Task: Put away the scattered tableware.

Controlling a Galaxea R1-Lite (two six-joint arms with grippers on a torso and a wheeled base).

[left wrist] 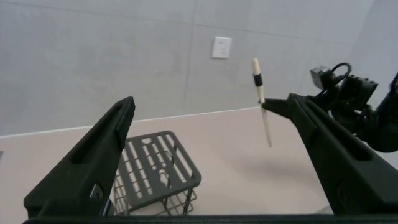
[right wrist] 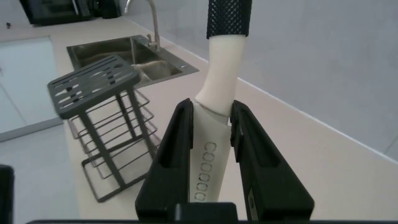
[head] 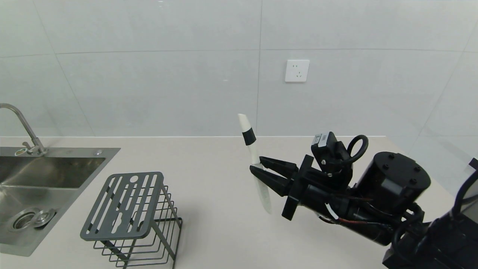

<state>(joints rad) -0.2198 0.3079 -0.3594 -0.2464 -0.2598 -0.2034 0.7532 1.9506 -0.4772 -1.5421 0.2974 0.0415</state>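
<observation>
Spanning beneath grey wall tiles (head: 149,74), the beige counter (head: 209,194) underlies right claw (head: 257,165) clenching knife (head: 252,151); left claw (left wrist: 209,104) gapes.

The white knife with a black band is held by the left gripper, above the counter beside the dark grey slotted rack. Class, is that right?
No. The head view shows the right gripper holding the white knife with a black band, above the counter beside the dark grey slotted rack.

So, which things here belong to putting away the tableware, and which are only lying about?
For the job: knife, held in the right gripper; slotted rack, likely its place.
Just there: sink, faucet, wall socket.
</observation>
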